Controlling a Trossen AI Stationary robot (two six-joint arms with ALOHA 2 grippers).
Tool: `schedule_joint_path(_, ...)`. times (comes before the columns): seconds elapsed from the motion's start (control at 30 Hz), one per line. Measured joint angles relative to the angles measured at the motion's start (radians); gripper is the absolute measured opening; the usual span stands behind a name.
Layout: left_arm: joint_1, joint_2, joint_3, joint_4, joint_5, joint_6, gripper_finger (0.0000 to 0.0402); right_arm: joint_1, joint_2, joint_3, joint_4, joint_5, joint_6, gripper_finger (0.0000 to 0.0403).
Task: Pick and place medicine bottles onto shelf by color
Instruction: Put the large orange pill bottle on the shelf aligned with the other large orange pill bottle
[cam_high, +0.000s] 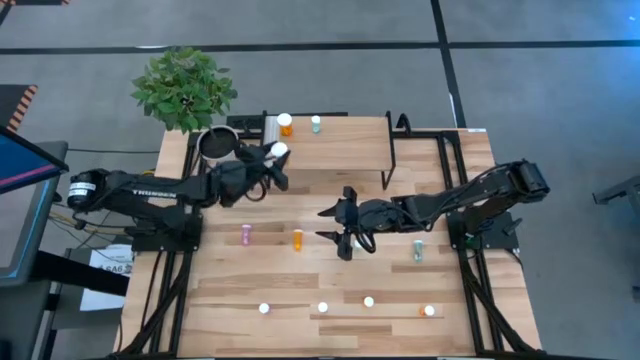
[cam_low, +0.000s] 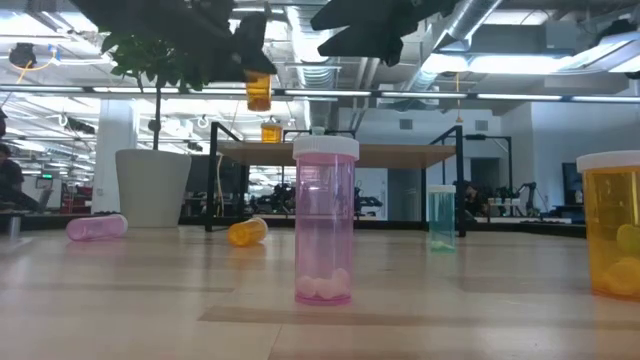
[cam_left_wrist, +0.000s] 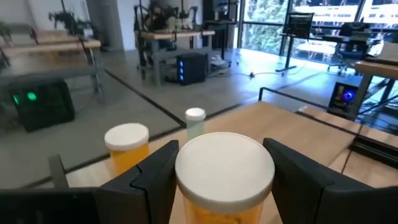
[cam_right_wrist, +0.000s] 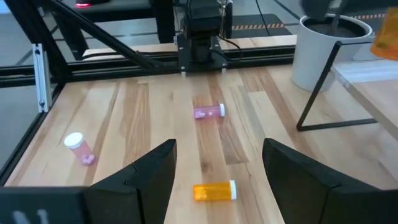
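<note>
Left gripper (cam_left_wrist: 224, 186): clamped on an orange bottle with a white cap (cam_high: 279, 150), held upright above the shelf (cam_high: 350, 150), upper left of centre in the high view.

Placed stock: two bottles are seen standing on the shelf near its far edge, an orange bottle (cam_high: 286, 124) and, just beside it, a pale teal one (cam_high: 316, 124); in the left wrist view both lie just beyond the held bottle, the orange one nearer.

Right gripper (cam_high: 347, 236): fingers spread, nothing held, hovering at frame centre over the table (cam_high: 330, 280).

Outstanding stock on the table: a pink bottle (cam_high: 246, 234) and an orange bottle (cam_high: 297, 239) lying left of the right gripper; a teal bottle (cam_high: 418, 251) to its right; four bottles along the lower edge, colours not all discernible from above.

Progress is judged early: two placed, one in transit, most remaining.
</note>
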Motion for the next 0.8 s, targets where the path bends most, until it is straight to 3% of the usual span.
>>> schedule_joint_path(0.43, 0.158, 0.093, 0.001, 0.04, 0.161, -0.038, 0.0199, -0.001, 0.0, 0.0, 0.011, 0.0, 0.003, 0.026)
schedule_joint_path(0.67, 0.184, 0.187, 0.001, 0.113, 0.15, -0.039, 0.0199, 0.0, 0.0, 0.0, 0.009, 0.0, 0.01, 0.026)
schedule_joint_path(0.8, 0.194, 0.225, 0.002, 0.124, 0.095, -0.036, 0.0199, 0.0, 0.0, 0.0, 0.008, 0.0, 0.01, 0.026)
